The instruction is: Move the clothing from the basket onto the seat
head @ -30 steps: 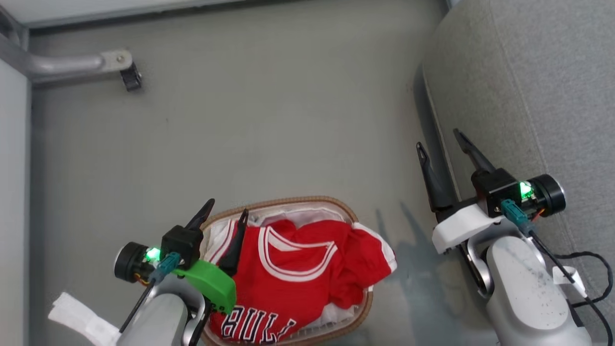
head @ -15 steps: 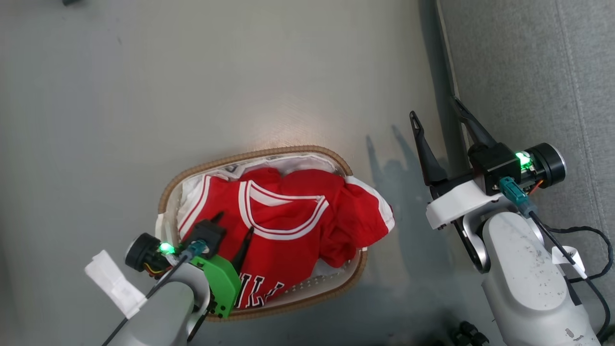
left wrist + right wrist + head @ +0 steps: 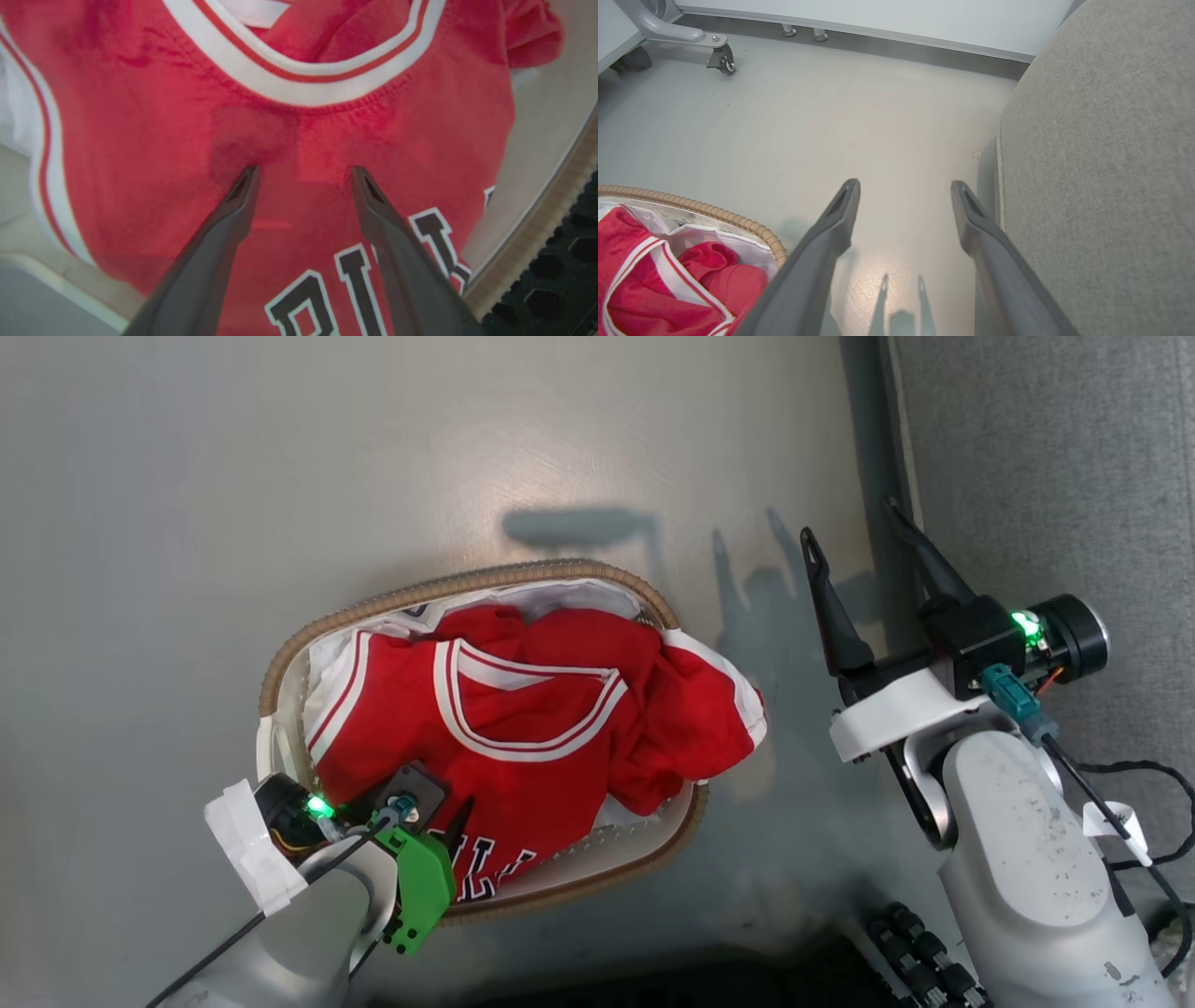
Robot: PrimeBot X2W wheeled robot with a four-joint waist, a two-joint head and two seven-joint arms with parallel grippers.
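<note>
Your left gripper [image 3: 303, 172]: jaws spread wide, gripping nothing, the clothing [image 3: 327, 116] directly ahead of their tips, heaped in the basket [image 3: 448, 583]. Your right gripper [image 3: 906, 186]: jaws equally wide, empty, over the floor [image 3: 831, 116]; the seat [image 3: 1101, 163] lies just beside the right-hand jaw.

We see bright, even light from overhead. The floor [image 3: 523, 448] carries a pale sheen by the basket [image 3: 467, 581]'s far rim, with soft forked shadows beside it. Close up, the jersey [image 3: 140, 140] looks soft and blurred.
</note>
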